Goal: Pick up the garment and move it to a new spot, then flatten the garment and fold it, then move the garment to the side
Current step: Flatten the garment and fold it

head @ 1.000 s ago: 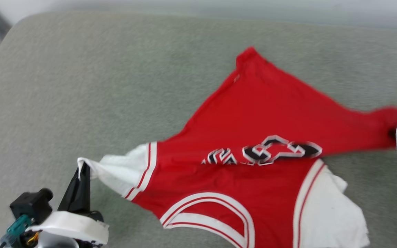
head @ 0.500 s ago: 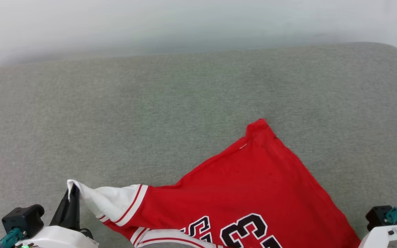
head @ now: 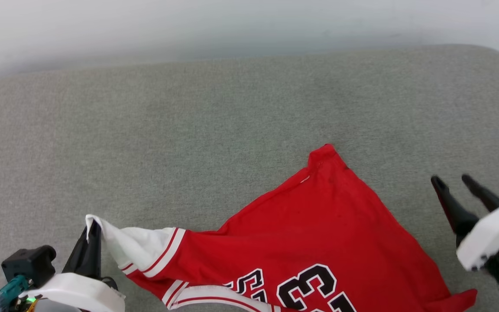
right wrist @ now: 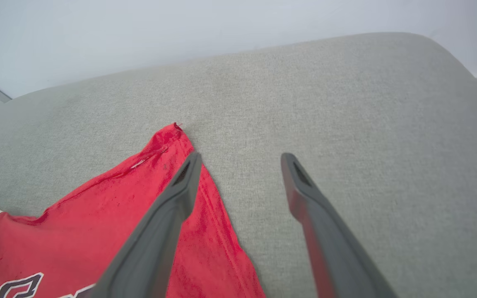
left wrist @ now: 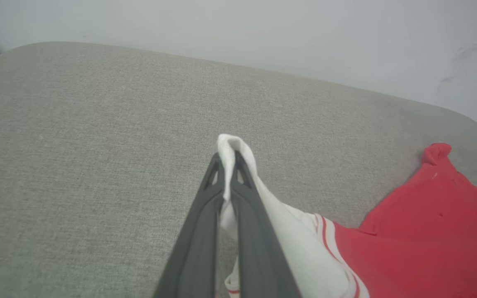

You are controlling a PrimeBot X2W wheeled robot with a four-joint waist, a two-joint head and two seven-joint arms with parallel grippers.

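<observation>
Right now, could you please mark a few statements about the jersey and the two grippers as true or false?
1. The red jersey T-shirt lies number-side up on the grey cushion. True.
2. The left gripper is open and holds nothing. False: it is shut on the tip of the white sleeve.
3. The right gripper is open, with nothing between its fingers. True.
4. The red jersey T-shirt is folded into a neat rectangle. False: it lies unfolded and spread askew, with one red corner pointing away from the robot.
</observation>
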